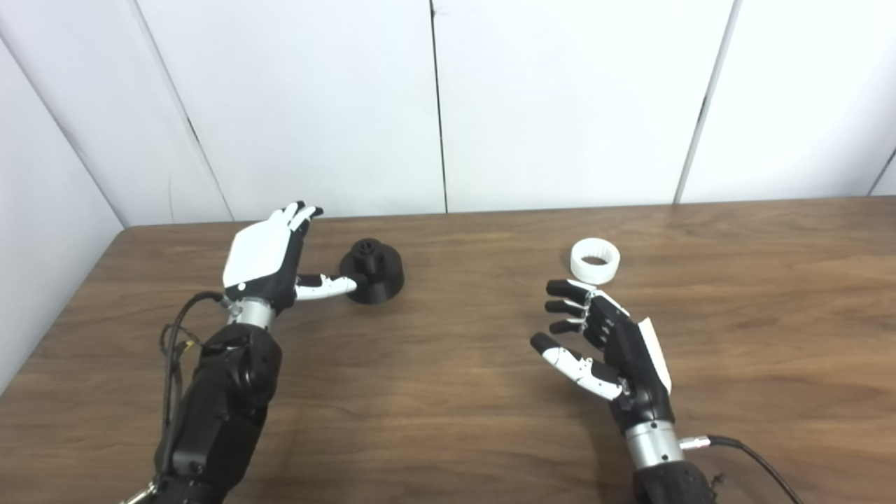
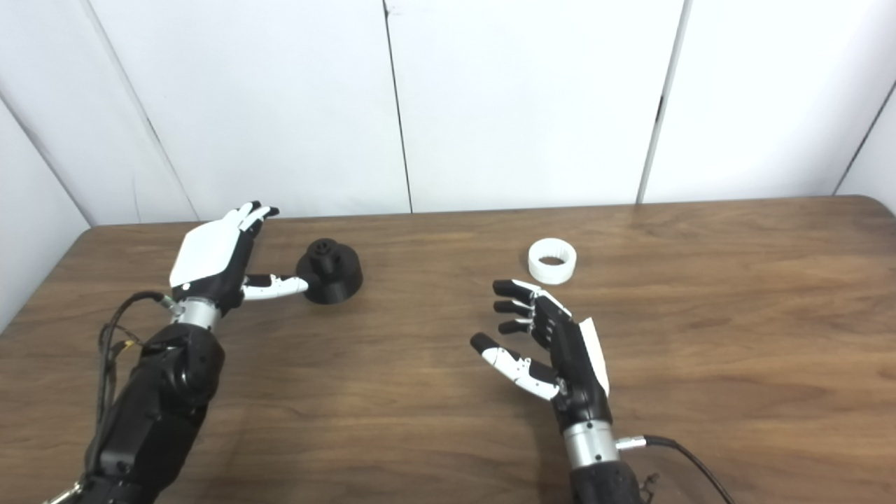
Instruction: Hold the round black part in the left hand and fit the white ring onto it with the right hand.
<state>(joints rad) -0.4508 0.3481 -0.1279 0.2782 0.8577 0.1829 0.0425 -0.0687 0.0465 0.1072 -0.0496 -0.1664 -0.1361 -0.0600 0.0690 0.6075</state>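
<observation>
The round black part (image 1: 372,270) stands on the wooden table (image 1: 455,392) left of centre, a small hub on top. My left hand (image 1: 269,259) is open just left of it, fingers pointing away, thumb tip reaching the part's near left side. The white ring (image 1: 595,261) lies flat on the table right of centre. My right hand (image 1: 602,343) is open and empty, palm facing left, its fingertips just short of the ring on the near side. The part (image 2: 330,271) and ring (image 2: 552,260) also show in the right eye view.
White wall panels (image 1: 441,105) stand along the table's far edge. A slanted white panel (image 1: 42,231) borders the left side. A cable (image 1: 756,458) runs from my right wrist over the table at the near right.
</observation>
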